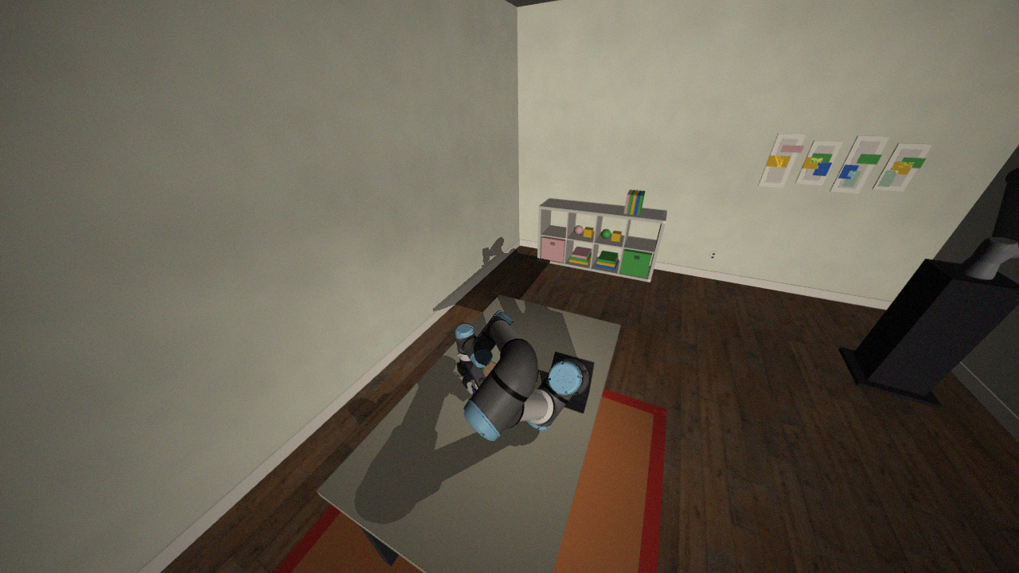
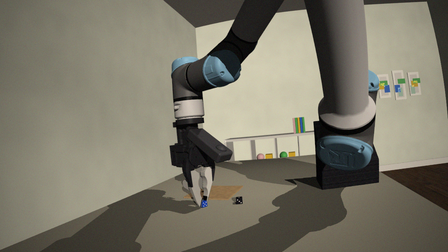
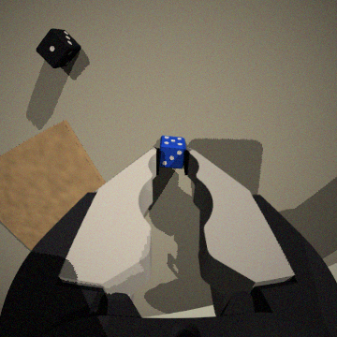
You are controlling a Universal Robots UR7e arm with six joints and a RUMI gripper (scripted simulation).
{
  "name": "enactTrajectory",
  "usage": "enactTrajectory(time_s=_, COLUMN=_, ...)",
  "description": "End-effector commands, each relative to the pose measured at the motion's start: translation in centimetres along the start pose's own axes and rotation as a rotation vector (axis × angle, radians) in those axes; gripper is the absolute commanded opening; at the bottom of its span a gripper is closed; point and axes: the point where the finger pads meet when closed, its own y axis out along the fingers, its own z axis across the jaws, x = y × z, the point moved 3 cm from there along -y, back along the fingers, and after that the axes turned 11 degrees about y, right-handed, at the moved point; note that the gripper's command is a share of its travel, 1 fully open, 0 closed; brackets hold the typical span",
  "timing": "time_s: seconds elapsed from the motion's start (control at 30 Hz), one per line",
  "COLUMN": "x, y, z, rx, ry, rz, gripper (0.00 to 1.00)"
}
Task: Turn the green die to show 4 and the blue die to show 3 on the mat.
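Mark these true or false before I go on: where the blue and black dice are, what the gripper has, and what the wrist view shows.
1. The blue die is between the fingers of the gripper. True.
2. The black die sits on the mat. False: it is on the table, beside the mat.
3. The wrist view shows a one-pip face on the black die. True.
4. The blue die is already fully on the mat. False: it is off the mat.
5. The wrist view shows a green die. False: only the blue and black dice show there.
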Motion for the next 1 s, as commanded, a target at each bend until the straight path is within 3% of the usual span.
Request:
enactTrajectory(time_s=0.0, x=0.0, y=0.0, z=0.0, rx=0.0, ry=0.0, rz=-0.001, gripper=0.0)
enactTrajectory(time_s=0.63, x=0.0, y=-0.2, z=0.0, rx=0.0, ry=0.0, rz=-0.001, gripper=0.0)
enactTrajectory(time_s=0.97, x=0.0, y=-2.4, z=0.0, rx=0.0, ry=0.0, rz=-0.001, gripper=0.0)
